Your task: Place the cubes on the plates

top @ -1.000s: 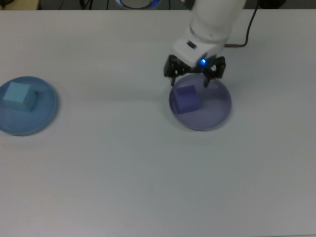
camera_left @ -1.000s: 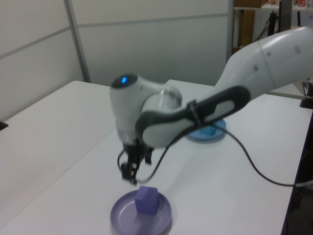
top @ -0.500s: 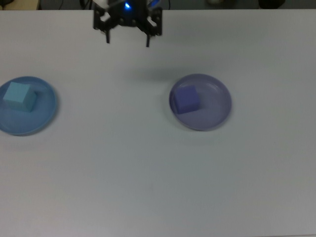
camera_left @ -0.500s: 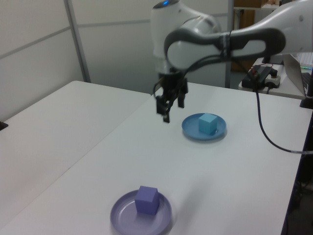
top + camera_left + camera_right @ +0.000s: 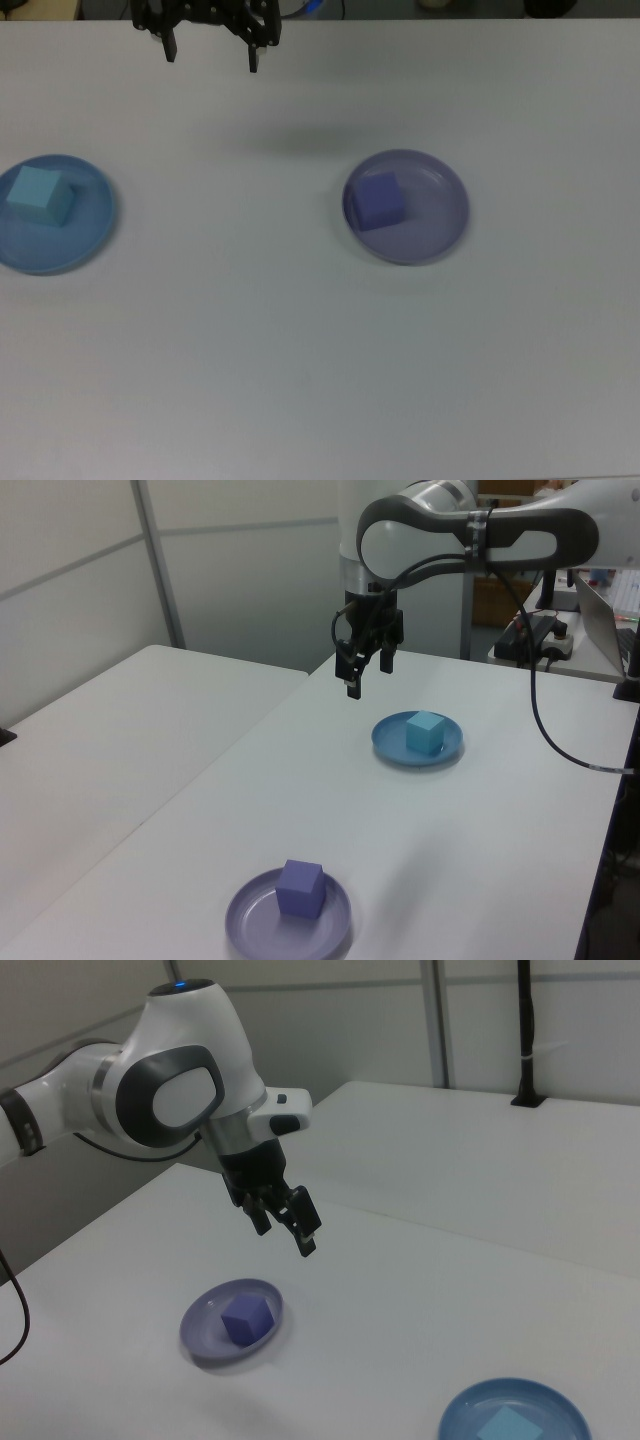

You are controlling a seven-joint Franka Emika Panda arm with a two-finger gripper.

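Top view: we see the gripper [image 5: 210, 52] spread, empty, retreated to upper left; purple cube [image 5: 378, 201] on lavender plate [image 5: 437, 215], cyan cube [image 5: 40, 194] on blue plate [image 5: 92, 225] — done.

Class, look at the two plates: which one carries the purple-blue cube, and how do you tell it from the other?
The lavender plate carries the purple-blue cube. It lies at the top view's centre-right; the light blue plate, at the left edge, carries the cyan cube.

1. Cyan cube [image 5: 40, 194]: matte, upright, sitting on the light blue plate [image 5: 95, 225], off-centre; well apart from the fingers [image 5: 254, 55], which are raised above the table.
2. Purple-blue cube [image 5: 377, 201]: upright on the lavender plate [image 5: 435, 215], toward the top view's left of it; well apart from the fingers.
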